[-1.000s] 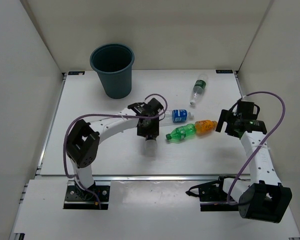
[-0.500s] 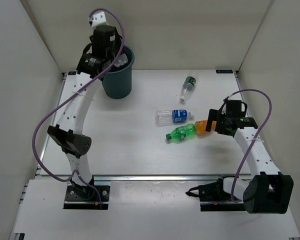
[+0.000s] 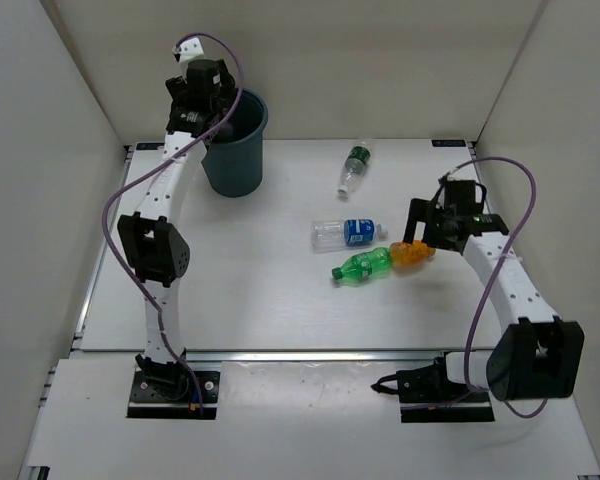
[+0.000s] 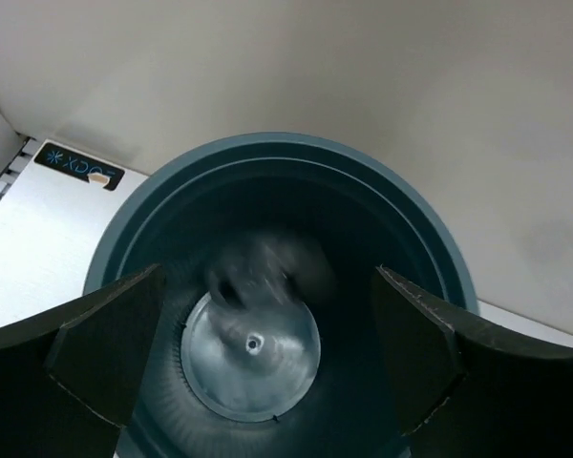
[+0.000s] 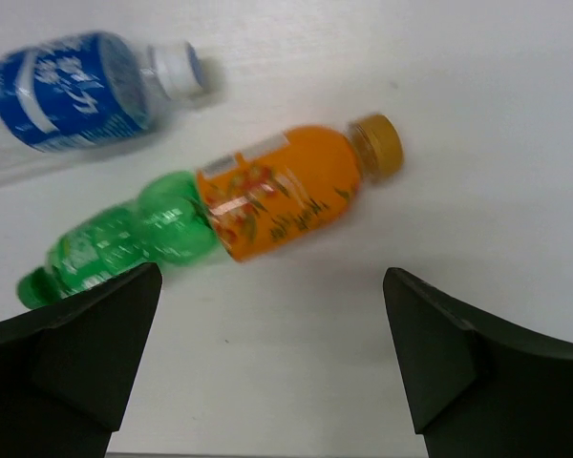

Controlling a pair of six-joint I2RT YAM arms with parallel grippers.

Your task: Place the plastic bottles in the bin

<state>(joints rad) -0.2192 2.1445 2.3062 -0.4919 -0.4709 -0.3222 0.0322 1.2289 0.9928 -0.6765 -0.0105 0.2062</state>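
Observation:
The dark teal bin (image 3: 236, 160) stands at the back left. My left gripper (image 3: 220, 112) hangs open right over its mouth. In the left wrist view the bin's rim (image 4: 267, 143) fills the frame, and a blurred pale shape (image 4: 267, 270) shows inside, between the spread fingers (image 4: 105, 353). A clear bottle with a blue label (image 3: 346, 233), a green bottle (image 3: 361, 265) and an orange bottle (image 3: 412, 254) lie mid-table. A clear bottle with a dark green label lies further back. My right gripper (image 3: 421, 232) is open above the orange bottle (image 5: 286, 196), which touches the green bottle (image 5: 124, 239).
White walls close the table (image 3: 230, 300) in on the left, the back and the right. Purple cables loop from both arms. A metal rail (image 3: 310, 353) runs along the near edge by the arm bases.
My left arm swung from mid-table up to the bin with a clear bottle and opened. The right gripper moved over the orange bottle. The clear bottle with the dark green label rolled left.

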